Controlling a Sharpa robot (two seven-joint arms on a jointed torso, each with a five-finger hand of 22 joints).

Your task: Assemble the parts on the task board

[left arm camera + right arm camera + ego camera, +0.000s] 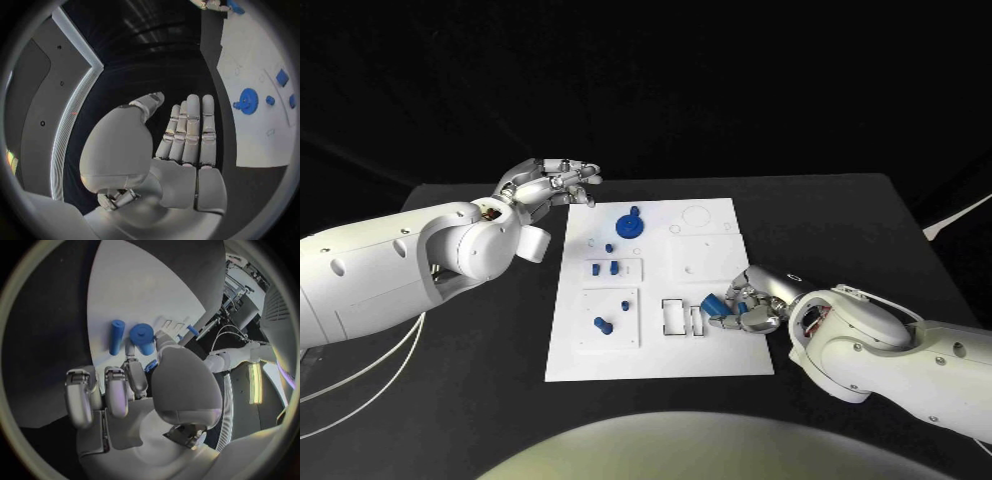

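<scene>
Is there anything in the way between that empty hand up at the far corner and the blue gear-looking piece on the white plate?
Nothing visible does. The left hand hovers open off the task board's far left corner, and between it and the blue gear lies only bare white board and black table. The other blue parts sit nearer the robot.

The task board (718, 350) is white and lies on a black counter (862, 230). The parts on it are blue: a gear (630, 224) at the far end, small pegs (604, 268) in the middle, another piece (602, 324) nearer. Each robot hand, left (557, 182) and right (744, 308), is silver on a white arm (387, 265).
</scene>
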